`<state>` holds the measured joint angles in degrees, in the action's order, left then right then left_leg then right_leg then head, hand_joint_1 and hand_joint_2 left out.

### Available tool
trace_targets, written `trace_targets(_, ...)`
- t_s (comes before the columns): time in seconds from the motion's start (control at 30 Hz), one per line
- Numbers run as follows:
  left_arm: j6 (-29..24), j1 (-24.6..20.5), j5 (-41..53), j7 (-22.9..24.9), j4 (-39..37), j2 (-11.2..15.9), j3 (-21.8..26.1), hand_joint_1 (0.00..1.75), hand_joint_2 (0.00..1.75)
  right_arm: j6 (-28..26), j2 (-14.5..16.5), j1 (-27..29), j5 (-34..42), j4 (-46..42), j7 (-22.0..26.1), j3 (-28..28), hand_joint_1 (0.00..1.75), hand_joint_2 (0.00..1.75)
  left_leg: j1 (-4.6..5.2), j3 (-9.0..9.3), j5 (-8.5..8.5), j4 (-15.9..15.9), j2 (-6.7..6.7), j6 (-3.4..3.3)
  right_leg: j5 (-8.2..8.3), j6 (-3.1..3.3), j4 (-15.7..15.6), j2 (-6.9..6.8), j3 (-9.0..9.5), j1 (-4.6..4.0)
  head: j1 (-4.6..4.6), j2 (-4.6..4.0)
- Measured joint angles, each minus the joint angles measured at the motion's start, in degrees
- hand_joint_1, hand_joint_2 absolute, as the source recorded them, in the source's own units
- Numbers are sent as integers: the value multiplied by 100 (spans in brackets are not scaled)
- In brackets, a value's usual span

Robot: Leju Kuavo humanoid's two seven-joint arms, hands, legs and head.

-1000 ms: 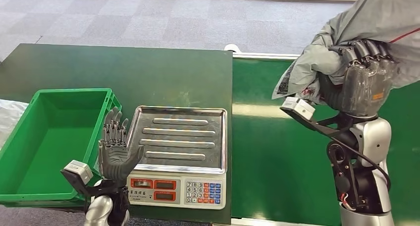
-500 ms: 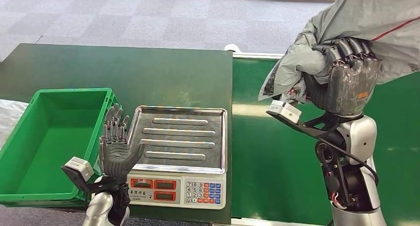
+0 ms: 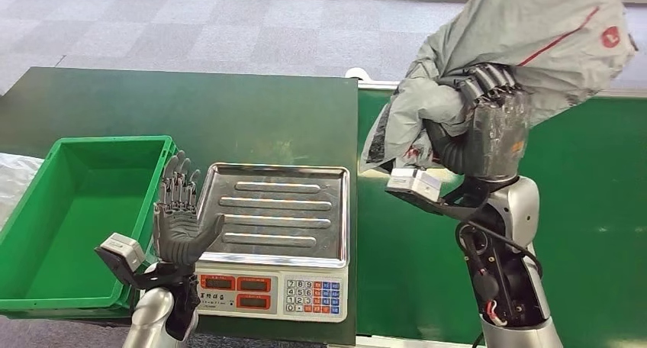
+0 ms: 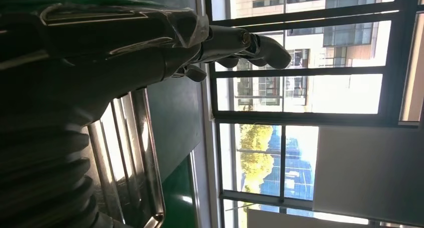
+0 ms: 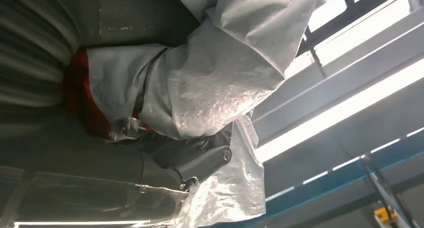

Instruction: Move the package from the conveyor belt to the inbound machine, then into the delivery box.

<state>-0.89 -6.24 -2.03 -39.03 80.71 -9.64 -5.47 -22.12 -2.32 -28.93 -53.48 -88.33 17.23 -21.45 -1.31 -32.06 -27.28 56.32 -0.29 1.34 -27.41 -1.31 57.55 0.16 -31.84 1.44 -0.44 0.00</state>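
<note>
Above conveyor belt [image 3: 595,211], right hand [image 3: 488,130] grips package [image 3: 534,43].

Right hand [image 3: 488,130] raised above the green conveyor belt [image 3: 603,211], fingers clenched on a crumpled grey plastic mailer package [image 3: 526,43] with a red stripe and logo. Left hand [image 3: 180,224] upright, fingers spread, holding nothing, between the green plastic delivery box [image 3: 46,279] and the steel-trayed weighing scale [image 3: 278,211] with red displays and keypad. Both on a dark green table [image 3: 191,107]; grey carpet tiles [image 3: 229,27] beyond.
</note>
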Motion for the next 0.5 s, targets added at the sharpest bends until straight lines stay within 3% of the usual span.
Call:
trace_targets(0.1,-102,-2,-58,24,8,20,0,0,175,256,201,-79,272,285,111,-197,175,175,0,-3,0,-1,2,0,0,0,1,1,1,0,1,0)
trace_targets(0.27,-453,-76,-417,94,8,19,13,0,175,2001,713,-649,1638,2284,804,-642,175,175,1,5,6,-1,25,0,10,6,2,15,-1,0,2,0)
trace_targets(0.33,-498,-92,-447,113,7,21,8,0,175,2040,884,-787,1716,3002,1041,-802,175,175,0,-3,14,0,3,0,11,4,2,-4,-5,0,1,0)
trace_targets(0.5,-509,-88,-478,119,-2,26,3,0,175,2020,1022,-1053,1828,4053,1121,-998,175,175,1,-13,17,0,-5,2,12,3,2,-10,-9,1,3,0)
